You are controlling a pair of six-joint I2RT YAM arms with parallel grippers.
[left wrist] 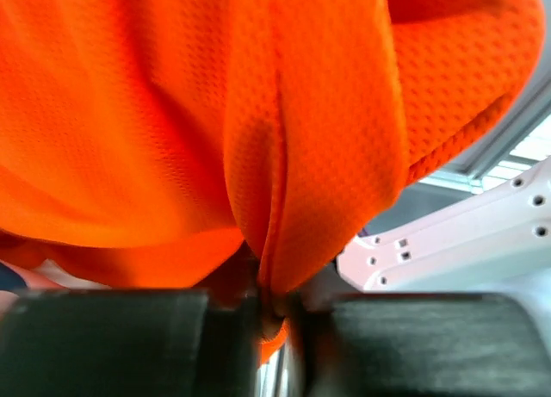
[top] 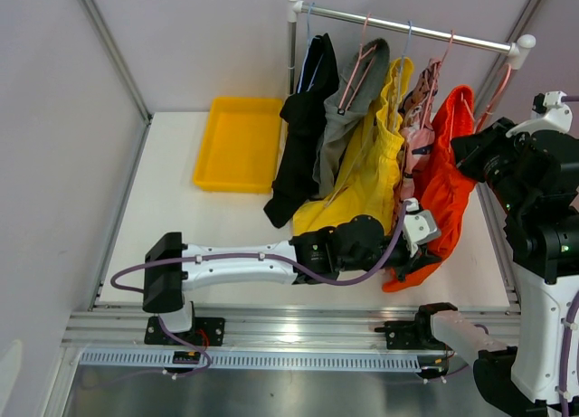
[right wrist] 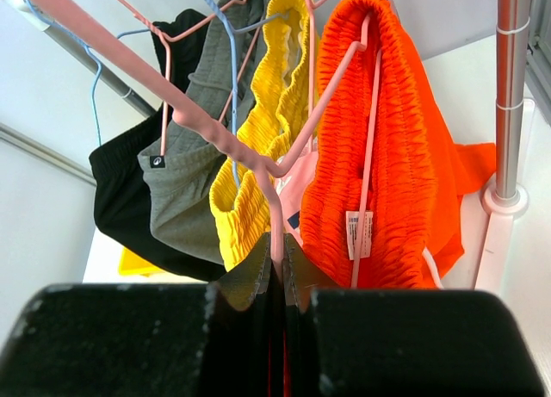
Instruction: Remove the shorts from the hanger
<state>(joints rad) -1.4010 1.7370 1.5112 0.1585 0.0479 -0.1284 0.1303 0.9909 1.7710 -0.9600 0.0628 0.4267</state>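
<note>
Orange-red shorts (left wrist: 258,113) are pinched in the left pincer (left wrist: 274,318), while the right pincer (right wrist: 277,281) clamps a pink hanger (right wrist: 112,57).

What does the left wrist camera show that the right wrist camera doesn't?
Only the left wrist view shows the left gripper pinching a fold of the orange shorts. Only the right wrist view shows the right gripper closed on a pink hanger, plus the black shorts, grey shorts, yellow shorts and the rail post. Both show the orange shorts.
</note>
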